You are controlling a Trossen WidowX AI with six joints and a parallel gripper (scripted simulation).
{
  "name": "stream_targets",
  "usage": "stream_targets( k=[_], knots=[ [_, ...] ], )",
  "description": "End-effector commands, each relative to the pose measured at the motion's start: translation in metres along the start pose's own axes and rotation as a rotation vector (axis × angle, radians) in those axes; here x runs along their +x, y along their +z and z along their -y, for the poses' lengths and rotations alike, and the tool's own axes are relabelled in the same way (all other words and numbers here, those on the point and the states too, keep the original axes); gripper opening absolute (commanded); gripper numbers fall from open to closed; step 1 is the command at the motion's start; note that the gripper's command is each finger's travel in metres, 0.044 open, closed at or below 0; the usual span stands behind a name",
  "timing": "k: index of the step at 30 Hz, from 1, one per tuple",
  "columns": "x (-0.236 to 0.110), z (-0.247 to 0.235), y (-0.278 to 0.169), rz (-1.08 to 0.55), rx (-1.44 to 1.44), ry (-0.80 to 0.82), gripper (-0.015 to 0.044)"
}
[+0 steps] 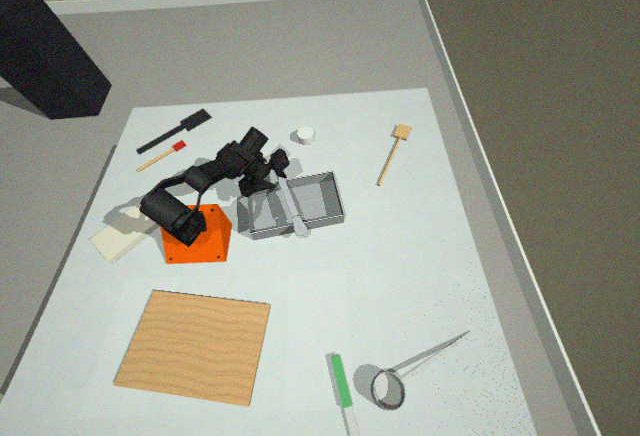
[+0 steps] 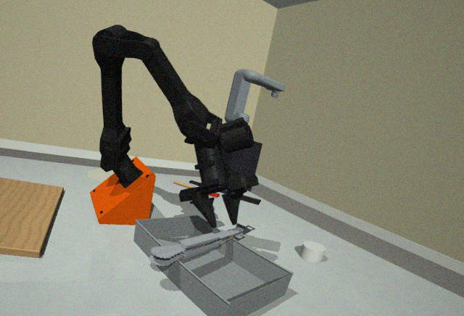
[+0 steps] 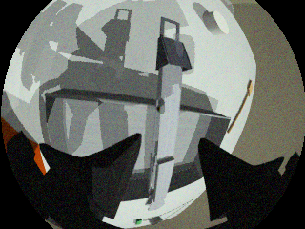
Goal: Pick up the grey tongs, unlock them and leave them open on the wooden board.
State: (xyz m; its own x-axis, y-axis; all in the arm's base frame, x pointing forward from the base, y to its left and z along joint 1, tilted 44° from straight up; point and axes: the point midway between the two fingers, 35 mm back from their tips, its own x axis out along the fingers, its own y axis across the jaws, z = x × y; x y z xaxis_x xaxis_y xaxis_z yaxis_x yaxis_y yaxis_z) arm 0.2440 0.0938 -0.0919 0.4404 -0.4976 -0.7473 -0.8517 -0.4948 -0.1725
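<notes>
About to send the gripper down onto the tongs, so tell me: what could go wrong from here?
1. The gripper hangs open just above the tongs near their hinge end; closing there may give a poor hold on the arms.
2. The tongs only bridge the roasting tin, so a push down could tip them into it.
3. The fingers stand close to the tin's far wall and might strike it.
</notes>
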Motion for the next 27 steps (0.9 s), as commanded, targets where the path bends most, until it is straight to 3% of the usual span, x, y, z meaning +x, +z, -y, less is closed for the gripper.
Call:
stream_targets(
  k=[1, 27],
  knots=[
    [0.009, -0.001, 0.000, -0.004, -0.005, 0.003, 0.0260],
    [0.050, -0.002, -0.002, -0.008, -0.005, 0.002, 0.0260]
  ],
)
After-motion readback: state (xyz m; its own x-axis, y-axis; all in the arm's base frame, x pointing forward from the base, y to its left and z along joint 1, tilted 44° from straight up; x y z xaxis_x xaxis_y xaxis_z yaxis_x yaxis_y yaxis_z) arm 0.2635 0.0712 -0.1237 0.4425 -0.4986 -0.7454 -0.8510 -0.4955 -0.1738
